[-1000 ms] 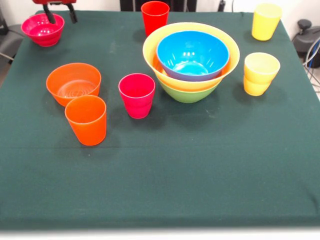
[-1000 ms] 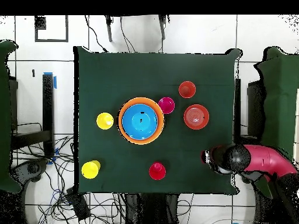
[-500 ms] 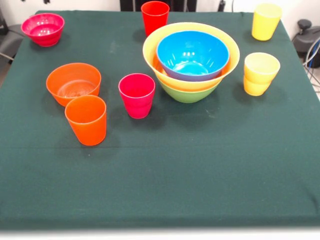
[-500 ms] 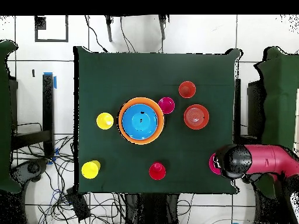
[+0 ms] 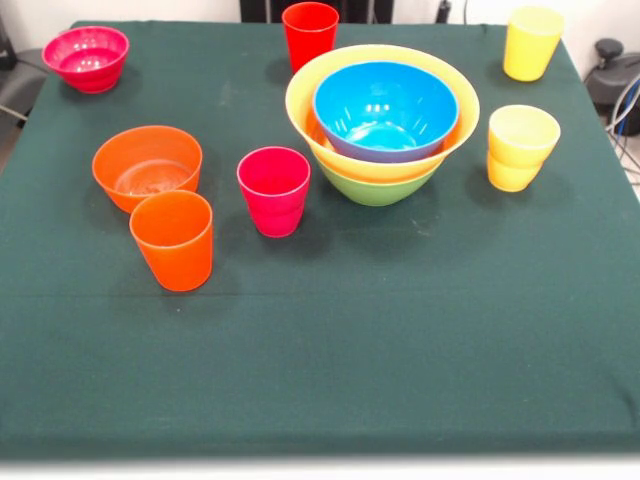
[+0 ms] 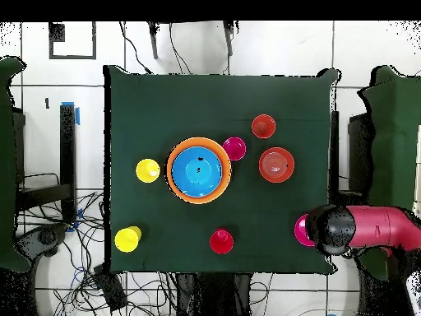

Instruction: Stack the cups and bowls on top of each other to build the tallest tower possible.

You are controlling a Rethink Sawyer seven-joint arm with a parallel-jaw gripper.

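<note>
The tower [image 5: 381,122] stands right of centre: a green bowl [image 5: 375,188] at the base, the wide yellow bowl [image 5: 300,95] in it, and a blue bowl [image 5: 385,105] on top. A magenta bowl [image 5: 86,58] sits alone at the far left corner. An orange bowl [image 5: 147,165], an orange cup [image 5: 173,240] and a magenta cup [image 5: 274,190] stand apart from the tower, left of it. A red cup [image 5: 309,33] is behind it. Two yellow cups [image 5: 531,42] [image 5: 520,147] stand to its right. Overhead, my gripper [image 6: 330,231] hangs over the right part of the magenta bowl [image 6: 302,230], hidden under the arm's black end.
The red arm [image 6: 378,228] reaches in over the table's right edge in the overhead view. Cables [image 6: 66,247] lie on the floor round the table. A dark object [image 5: 607,50] stands off the table's far right corner in the front view.
The gripper's tips have left the top of the front view. Overhead, the arm has drawn back over the magenta bowl towards the table's edge, uncovering part of it.
</note>
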